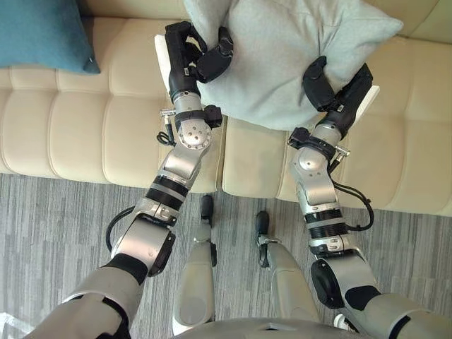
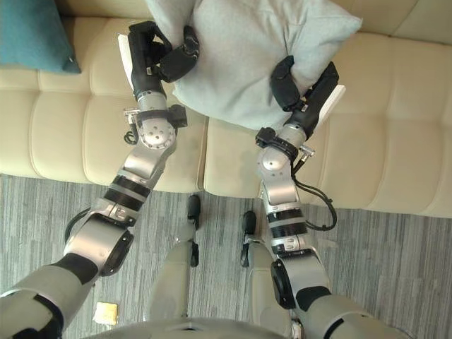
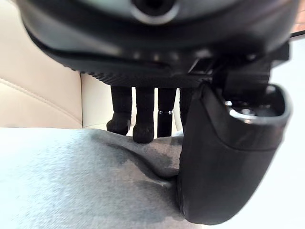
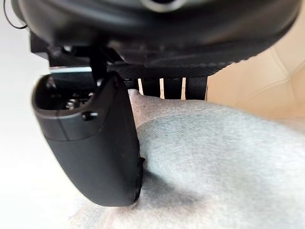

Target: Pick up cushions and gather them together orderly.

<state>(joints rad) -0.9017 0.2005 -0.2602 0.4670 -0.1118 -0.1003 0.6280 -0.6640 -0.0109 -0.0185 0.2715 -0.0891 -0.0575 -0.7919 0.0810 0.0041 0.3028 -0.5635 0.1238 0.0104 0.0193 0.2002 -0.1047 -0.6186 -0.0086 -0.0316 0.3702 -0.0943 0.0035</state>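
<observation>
- Grey cushion [image 1: 282, 56]: held between both hands over the cream sofa [image 1: 85, 127], far part against the backrest.
- L hand [image 1: 182, 56]: clamps the cushion's L edge. In the L wrist view, thumb [image 3: 224, 157] digs into the fabric and fingers [image 3: 143, 119] sit behind it, close together.
- R hand [image 1: 349, 90]: clamps the R lower edge. Thumb [image 4: 95, 143] is on the near face, fingers [image 4: 171, 86] pressed in a row behind.
- Long axis: approx. across the sofa, hand to hand.
- Teal cushion [image 1: 42, 32]: on the sofa to the robot's L, well apart from the grey one.
- Key relation: teal cushion lies L, so the L hand is nearer. Est. next move is to let go of the grey cushion about where it is, against the backrest, and draw both hands back.
</observation>
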